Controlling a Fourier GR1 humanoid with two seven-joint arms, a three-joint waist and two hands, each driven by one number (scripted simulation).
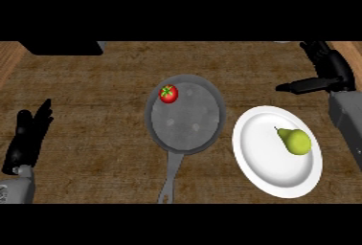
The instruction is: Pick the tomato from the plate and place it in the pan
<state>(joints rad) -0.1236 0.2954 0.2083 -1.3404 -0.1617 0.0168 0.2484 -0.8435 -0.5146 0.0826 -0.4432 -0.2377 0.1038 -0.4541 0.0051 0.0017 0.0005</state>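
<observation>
A red tomato (pixel 168 94) with a green stem lies inside the grey pan (pixel 189 125), near its far left rim. The pan's handle points toward the lower edge of the head view. A white plate (pixel 265 167) sits to the right of the pan and holds a green pear (pixel 295 140). My right hand (pixel 326 76) hangs at the upper right, beyond the plate, fingers relaxed and thumb pointing left, holding nothing. My left hand (pixel 28 136) rests at the left edge, fingers straight and pointing up, far from the pan.
The wooden counter (pixel 92 119) runs between the left hand and the pan. A dark object (pixel 60 47) sits at the far left top edge.
</observation>
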